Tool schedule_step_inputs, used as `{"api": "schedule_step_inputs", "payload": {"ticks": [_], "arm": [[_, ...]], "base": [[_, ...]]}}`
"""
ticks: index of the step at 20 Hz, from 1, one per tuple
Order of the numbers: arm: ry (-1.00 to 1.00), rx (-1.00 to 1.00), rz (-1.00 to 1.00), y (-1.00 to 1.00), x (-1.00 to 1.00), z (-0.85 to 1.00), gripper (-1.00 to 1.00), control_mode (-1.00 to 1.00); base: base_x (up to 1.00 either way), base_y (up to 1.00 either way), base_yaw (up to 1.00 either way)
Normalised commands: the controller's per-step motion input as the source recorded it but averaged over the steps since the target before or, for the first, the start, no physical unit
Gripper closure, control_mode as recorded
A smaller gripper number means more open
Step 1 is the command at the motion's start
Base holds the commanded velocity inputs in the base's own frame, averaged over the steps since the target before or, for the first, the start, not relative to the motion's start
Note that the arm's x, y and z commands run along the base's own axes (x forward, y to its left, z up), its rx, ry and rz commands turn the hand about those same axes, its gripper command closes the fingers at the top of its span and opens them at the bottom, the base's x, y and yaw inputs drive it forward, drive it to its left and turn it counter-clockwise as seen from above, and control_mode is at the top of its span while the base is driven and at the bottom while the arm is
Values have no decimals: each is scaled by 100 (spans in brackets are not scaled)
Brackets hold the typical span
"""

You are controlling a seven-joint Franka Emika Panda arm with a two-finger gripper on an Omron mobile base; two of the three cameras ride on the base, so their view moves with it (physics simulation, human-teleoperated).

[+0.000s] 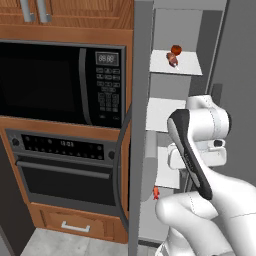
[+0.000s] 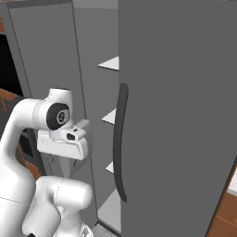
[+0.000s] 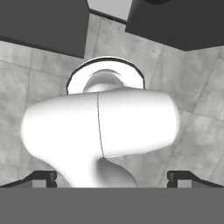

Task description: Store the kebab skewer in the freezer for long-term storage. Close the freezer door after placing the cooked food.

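We find the kebab skewer point(image 1: 173, 59) already lying on an upper white shelf point(image 1: 192, 67) inside the freezer point(image 1: 175, 115), touching or just beside a round red-orange ball point(image 1: 176, 49); which of the two we cannot tell. The placing step therefore appears complete, and closing appears to be what remains.

The gripper point(image 3: 112, 177) points down at the tiled floor point(image 3: 197, 109); its fingertips point(image 3: 43, 177) stand wide apart with nothing between them.

The freezer door point(image 1: 140, 125) stands open, seen edge-on in the left base view, just beside the microwave point(image 1: 60, 82) and oven point(image 1: 62, 170). We judge it a rigid, hinged panel, heavy compared with the skewer, which swings rather than lifts. It needs no clamping grip: we would push on its outer face or free edge, well away from the hinge, with a steady sweep. Its long vertical handle point(image 1: 120, 165) is the alternative hold.

Should the skewer need re-seating, we would treat it as light, thin and prone to rolling, and take it across the meat chunks.
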Motion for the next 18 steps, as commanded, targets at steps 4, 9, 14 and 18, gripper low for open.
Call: {"api": "schedule_step_inputs", "payload": {"ticks": [4, 9, 14, 18], "arm": [[-9, 0, 0, 0, 0, -19, -100, -100], [-25, 0, 0, 0, 0, -5, -100, -100], [-24, 0, 0, 0, 0, 0, -100, -100], [-6, 0, 0, 0, 4, 0, -100, -100]], "base": [[0, 0, 0], [0, 0, 0], [0, 0, 0], [0, 0, 0]]}}
